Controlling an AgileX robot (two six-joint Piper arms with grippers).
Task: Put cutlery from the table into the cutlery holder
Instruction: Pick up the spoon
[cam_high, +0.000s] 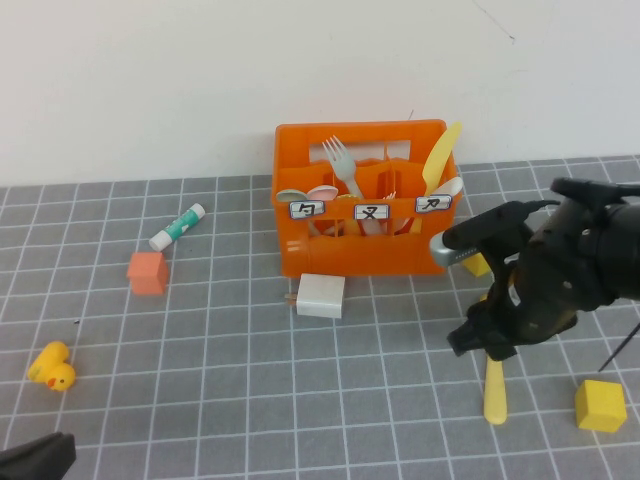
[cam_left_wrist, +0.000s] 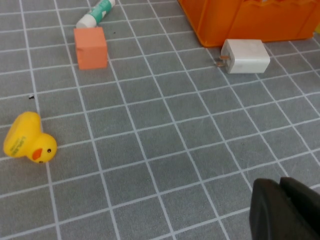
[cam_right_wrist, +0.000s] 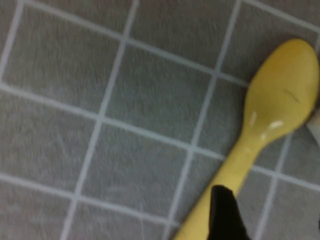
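Hovering low over the desk (cam_high: 250, 400) at about four o'clock from the cutlery holder (cam_high: 362, 240), the right tool (cam_high: 490, 350) hangs just above a yellow spoon (cam_high: 495, 395) that lies flat on the grey tiles, its handle pointing toward six o'clock. In the right wrist view one dark fingertip (cam_right_wrist: 225, 215) overlaps the spoon's neck and the bowl lies beyond it; the fingers stand apart and the spoon is not gripped. The holder sits at the far edge of the desk, already carrying a grey fork (cam_high: 342, 163), a yellow piece (cam_high: 440, 160) and some white pieces upright in its compartments. The left tool (cam_high: 35, 458) hangs at the near left corner, around eight o'clock from the holder, its fingers together and holding nothing. A white charger (cam_high: 321, 296) lies just at six o'clock of the holder. An orange cube (cam_high: 147, 272) and a white and green tube (cam_high: 177, 226) lie at nine o'clock.
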